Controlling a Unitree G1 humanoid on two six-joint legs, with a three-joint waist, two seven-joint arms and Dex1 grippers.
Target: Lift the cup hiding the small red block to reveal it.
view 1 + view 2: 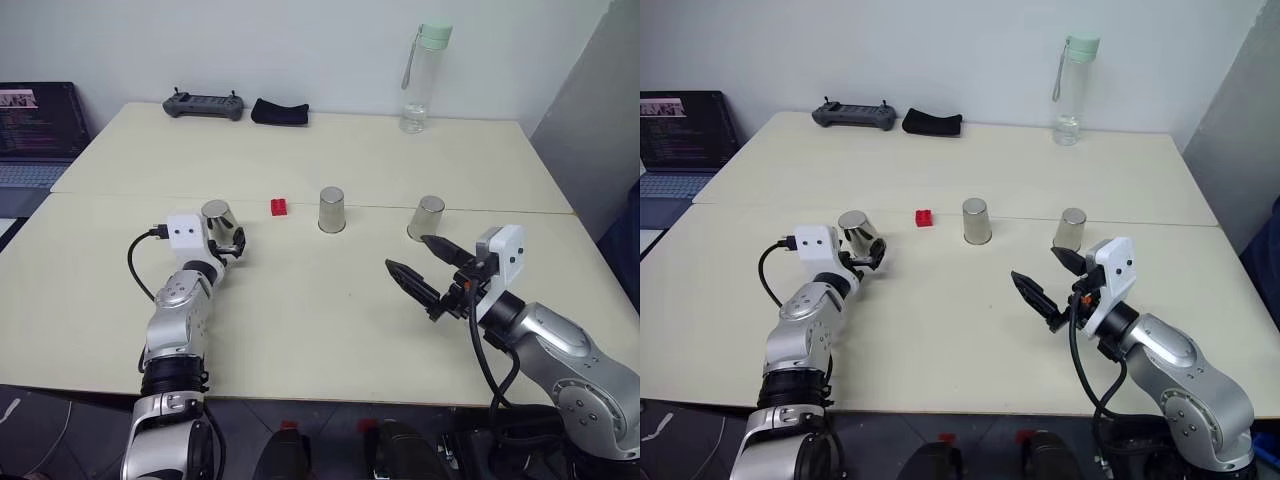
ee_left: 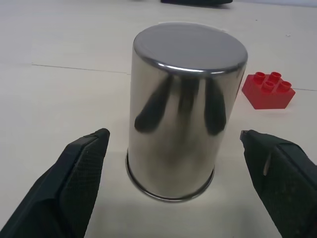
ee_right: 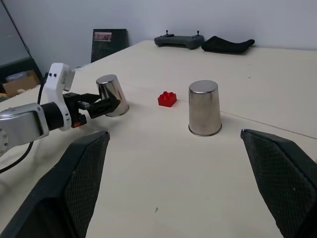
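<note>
We see the left tool [image 2: 173, 148] spread apart around the leftmost cup [image 2: 183, 109]; small red block [image 1: 279, 207] exposed on the worktop [image 1: 320, 320]; right tool [image 1: 430, 270] apart.

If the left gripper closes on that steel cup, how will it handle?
Likely slippery: the cup has mirror-smooth, slightly tapered walls. Probably light and stiff, being thin metal. It stands upside down on the table, so a sideways nudge should slide it more than tip it.

Office or lab: laptop [image 1: 35, 125], controller [image 1: 204, 105], plain table [image 1: 330, 320].
</note>
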